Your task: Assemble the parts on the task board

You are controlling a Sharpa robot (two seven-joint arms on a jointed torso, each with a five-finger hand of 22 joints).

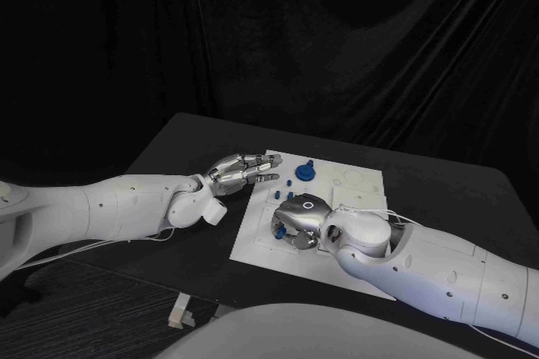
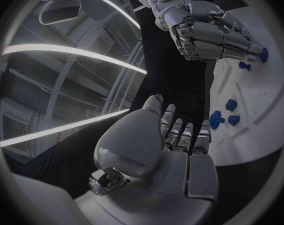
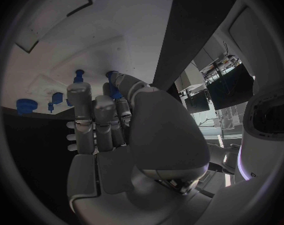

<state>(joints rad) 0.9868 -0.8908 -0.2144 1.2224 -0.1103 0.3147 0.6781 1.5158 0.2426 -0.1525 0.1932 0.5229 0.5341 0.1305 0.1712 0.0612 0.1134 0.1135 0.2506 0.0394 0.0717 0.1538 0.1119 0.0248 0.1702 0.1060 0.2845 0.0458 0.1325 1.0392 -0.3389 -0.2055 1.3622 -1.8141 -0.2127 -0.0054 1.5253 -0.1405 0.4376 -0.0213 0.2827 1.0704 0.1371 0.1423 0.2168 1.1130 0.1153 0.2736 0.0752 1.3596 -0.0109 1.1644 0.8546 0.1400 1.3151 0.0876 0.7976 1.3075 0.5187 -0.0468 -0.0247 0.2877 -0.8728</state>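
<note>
Blue part (image 1: 280,231) half hidden under right hand (image 1: 301,221).

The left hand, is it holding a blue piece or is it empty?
Empty. The left hand hovers at the task board's edge with fingers apart; the blue parts lie beyond its fingertips.

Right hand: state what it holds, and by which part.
The right hand pinches a small blue part at its fingertips over the task board; which part of the piece it grips cannot be told. The left hand holds nothing.
</note>
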